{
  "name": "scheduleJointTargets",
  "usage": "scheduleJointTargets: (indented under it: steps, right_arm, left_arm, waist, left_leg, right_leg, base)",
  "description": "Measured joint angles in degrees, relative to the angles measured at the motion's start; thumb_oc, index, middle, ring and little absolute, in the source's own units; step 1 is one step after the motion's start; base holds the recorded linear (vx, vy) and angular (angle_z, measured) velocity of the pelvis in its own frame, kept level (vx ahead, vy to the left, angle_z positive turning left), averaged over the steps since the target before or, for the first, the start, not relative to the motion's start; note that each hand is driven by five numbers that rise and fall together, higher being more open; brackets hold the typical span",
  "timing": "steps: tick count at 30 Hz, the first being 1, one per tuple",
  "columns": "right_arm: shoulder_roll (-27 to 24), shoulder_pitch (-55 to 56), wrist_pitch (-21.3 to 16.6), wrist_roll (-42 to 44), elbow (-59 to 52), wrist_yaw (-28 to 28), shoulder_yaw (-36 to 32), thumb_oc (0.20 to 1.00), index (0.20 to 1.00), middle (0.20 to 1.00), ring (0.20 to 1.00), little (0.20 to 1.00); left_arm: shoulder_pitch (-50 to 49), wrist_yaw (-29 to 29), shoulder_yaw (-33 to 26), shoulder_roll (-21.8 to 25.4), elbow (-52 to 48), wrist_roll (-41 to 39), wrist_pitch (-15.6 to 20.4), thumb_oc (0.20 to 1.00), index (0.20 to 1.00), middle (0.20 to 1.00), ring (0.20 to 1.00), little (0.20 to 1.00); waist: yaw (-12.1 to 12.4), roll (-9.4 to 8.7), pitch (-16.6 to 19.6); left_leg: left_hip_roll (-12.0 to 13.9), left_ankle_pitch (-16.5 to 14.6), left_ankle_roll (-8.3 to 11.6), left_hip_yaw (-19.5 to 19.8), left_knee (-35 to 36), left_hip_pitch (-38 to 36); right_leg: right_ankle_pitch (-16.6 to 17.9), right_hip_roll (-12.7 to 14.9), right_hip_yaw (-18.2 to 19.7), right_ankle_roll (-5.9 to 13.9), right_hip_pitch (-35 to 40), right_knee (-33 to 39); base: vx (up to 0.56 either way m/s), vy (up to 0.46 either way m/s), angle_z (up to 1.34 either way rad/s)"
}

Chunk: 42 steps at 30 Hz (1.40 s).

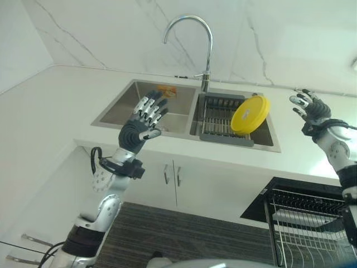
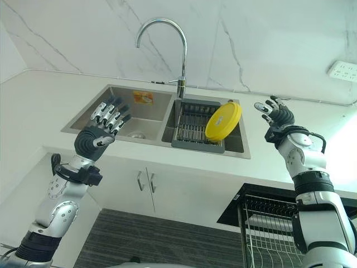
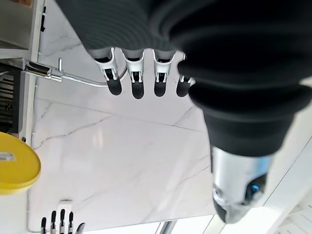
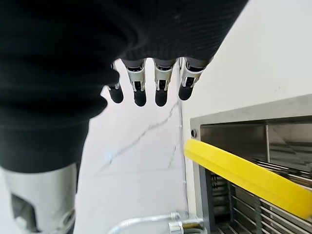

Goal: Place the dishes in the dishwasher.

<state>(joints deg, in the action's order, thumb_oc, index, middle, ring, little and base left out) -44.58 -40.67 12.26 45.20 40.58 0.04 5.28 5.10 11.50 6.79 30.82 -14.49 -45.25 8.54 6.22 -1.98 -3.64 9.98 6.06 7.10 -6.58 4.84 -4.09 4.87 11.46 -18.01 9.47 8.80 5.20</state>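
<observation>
Above the white worktop (image 2: 33, 106), both hands are raised with nothing in them. The left hand (image 2: 95, 134) hovers over the front edge of the double sink (image 2: 78, 120), its fingers (image 2: 109, 114) spread and nearly straight, holding nothing; the left basin lies just beyond their tips, with a small orange item (image 2: 143, 98) against its far wall. The right hand (image 2: 277, 119) is up over the worktop to the right of the sink, its fingers (image 2: 266, 109) likewise splayed and empty. Between the two hands, nearer the right one, a yellow plate (image 2: 223, 121) stands tilted on edge in the dark wire rack (image 2: 192, 131) that sits in the right basin, leaning toward the basin's right side and apart from both sets of fingers. A curved chrome tap (image 2: 162, 42) rises behind the divider between the basins, against the marbled white wall. Below the right hand, under the worktop's edge, the dishwasher (image 2: 234, 209) is open, with its wire basket (image 2: 268, 234) pulled out. White cabinet doors (image 2: 146, 187) sit under the sink.
</observation>
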Motion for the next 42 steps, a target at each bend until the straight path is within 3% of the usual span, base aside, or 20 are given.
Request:
scheduleJointTargets:
  steps: [15,18,22,32,42]
  right_arm:
    - [-3.4,-1.6,2.3,3.3,6.1,-1.1,1.0,1.000,1.000,1.000,1.000,1.000]
    - [-4.1,-3.5,2.3,3.3,6.1,-1.2,1.1,1.000,1.000,1.000,1.000,1.000]
    - [-5.9,-7.5,2.3,3.3,5.9,-2.2,1.1,1.000,1.000,1.000,1.000,1.000]
    - [-7.8,-10.1,2.2,3.3,5.9,-1.0,1.1,1.000,1.000,1.000,1.000,1.000]
    - [-7.8,-10.5,2.2,3.0,1.2,-0.6,3.2,1.000,1.000,1.000,1.000,1.000]
  left_arm:
    - [0.0,0.7,1.5,2.1,1.7,-3.7,-0.2,1.000,1.000,1.000,1.000,1.000]
    - [0.1,1.7,3.4,2.5,1.8,-3.7,0.3,1.000,1.000,1.000,1.000,1.000]
    - [2.4,1.9,4.5,3.3,1.8,-4.9,1.8,1.000,1.000,1.000,1.000,1.000]
    - [3.2,2.1,4.4,4.9,1.8,-4.9,3.1,1.000,1.000,1.000,1.000,1.000]
    - [2.5,2.7,4.3,4.8,1.8,-4.9,3.2,1.000,1.000,1.000,1.000,1.000]
  waist:
    - [0.2,2.47,-0.3]
    - [-0.3,3.61,-3.2]
    - [-0.8,4.88,-10.6]
    - [-1.5,2.85,-12.9]
    - [-1.2,2.31,-12.7]
  left_leg:
    - [0.0,0.4,0.26,1.3,0.0,0.9]
    - [0.0,1.4,0.21,1.2,0.0,3.8]
    - [0.0,2.8,-0.12,-0.2,0.0,7.2]
    - [0.0,2.2,-0.29,-1.7,0.0,5.7]
    - [0.0,1.5,-0.71,-1.8,0.0,3.5]
  right_leg:
    - [-0.6,-0.1,-0.6,0.16,-0.7,0.2]
    - [0.8,-0.2,0.2,-0.13,-4.1,0.2]
    - [2.9,-0.1,2.0,-0.56,-8.3,0.0]
    - [2.9,-0.1,3.4,-0.58,-7.8,0.0]
    - [2.7,0.0,3.5,-0.51,-5.6,0.0]
  base:
    - [0.02,-0.021,0.03]
    - [-0.17,-0.010,-0.08]
    - [-0.11,-0.012,-0.18]
    - [0.01,-0.016,-0.08]
    - [0.03,0.012,0.00]
